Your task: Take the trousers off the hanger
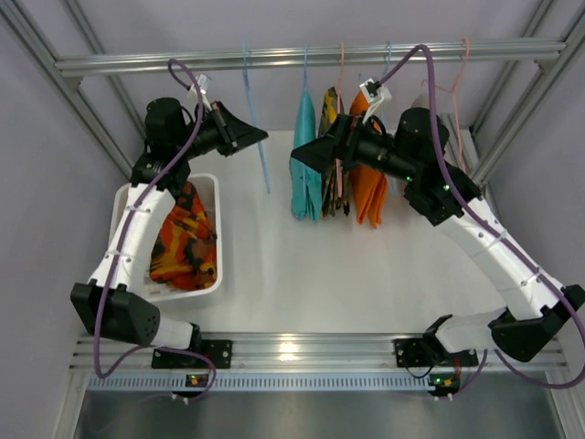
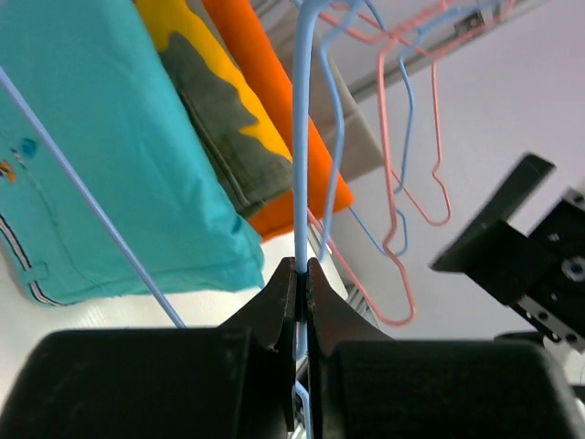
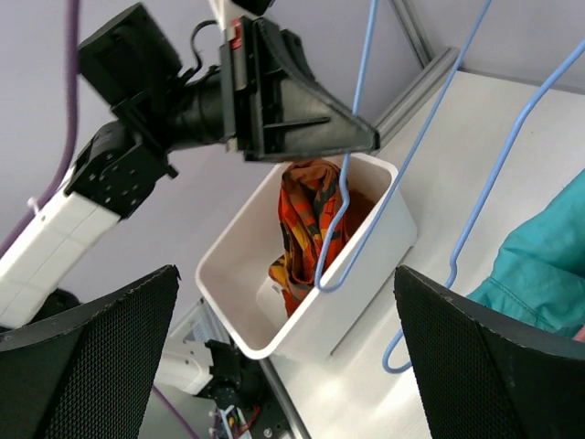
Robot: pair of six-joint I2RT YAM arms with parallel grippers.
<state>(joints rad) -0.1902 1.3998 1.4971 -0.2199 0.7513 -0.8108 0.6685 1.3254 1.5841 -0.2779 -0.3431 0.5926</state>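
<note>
The left tool (image 1: 259, 137) is seen clenched on the thin wire of a bare blue hanger (image 1: 264, 170). In the left wrist view the two fingers (image 2: 279, 306) are pressed together with the wire pinched between them. This hanger is hooked over the metal rail (image 1: 137, 62) at the back of the desk (image 1: 302, 265), and no cloth is carried on it.

The patterned trousers (image 1: 183, 242), orange, red, yellow and brown, are found crumpled inside the white bin (image 1: 218, 229) at the left of the desk, beneath the left arm. The same bin and cloth are shown in the right wrist view, below the left tool.

The teal trousers (image 1: 306, 187) are hung folded from another blue hanger on the rail, near the middle. Just to their right a dark and yellow garment (image 1: 330, 197) and a plain orange garment (image 1: 370, 192) are hung.

The right tool (image 1: 303, 154) is released, its jaws spread wide, and is held up by the top of the teal trousers; whether they are touched cannot be told. Bare pink hangers (image 1: 460, 82) are hung further right on the rail.
</note>
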